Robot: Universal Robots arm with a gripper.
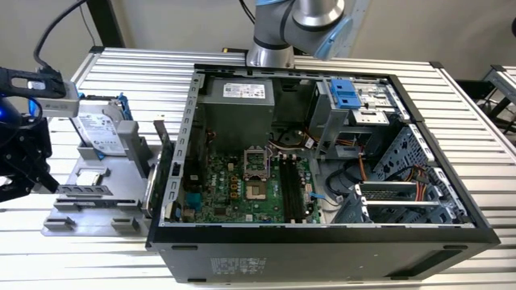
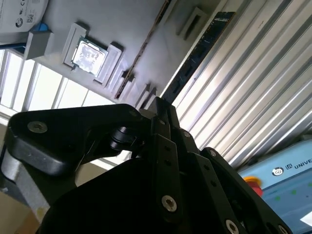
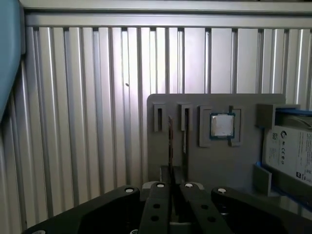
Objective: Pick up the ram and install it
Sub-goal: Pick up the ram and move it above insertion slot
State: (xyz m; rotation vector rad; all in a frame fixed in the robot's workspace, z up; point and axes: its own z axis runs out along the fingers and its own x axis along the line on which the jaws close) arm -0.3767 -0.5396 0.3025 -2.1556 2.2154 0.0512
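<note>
A second ram point(image 3: 170, 141) stick stands on edge in a slot of the grey fixture plate point(image 3: 219, 165). It appears as a thin brownish line in both wrist views point(image 2: 146, 44). My gripper point(image 3: 171, 171) hangs off the fixture's edge, holding the ram by its end. Its black fingers look pressed together with the ram between them point(image 2: 158, 105). In the exterior view the gripper point(image 1: 20, 181) is at the far left, beside the fixture point(image 1: 121, 202). The motherboard's black slots point(image 1: 292, 187) lie inside the open computer case point(image 1: 322, 232).
On the fixture also sit a small square silver processor chip point(image 3: 222, 126) and a silver hard drive in a blue bracket point(image 1: 105, 130). The ribbed aluminium table point(image 3: 87, 107) surrounds the fixture. The arm's base point(image 1: 270, 54) stands behind the case.
</note>
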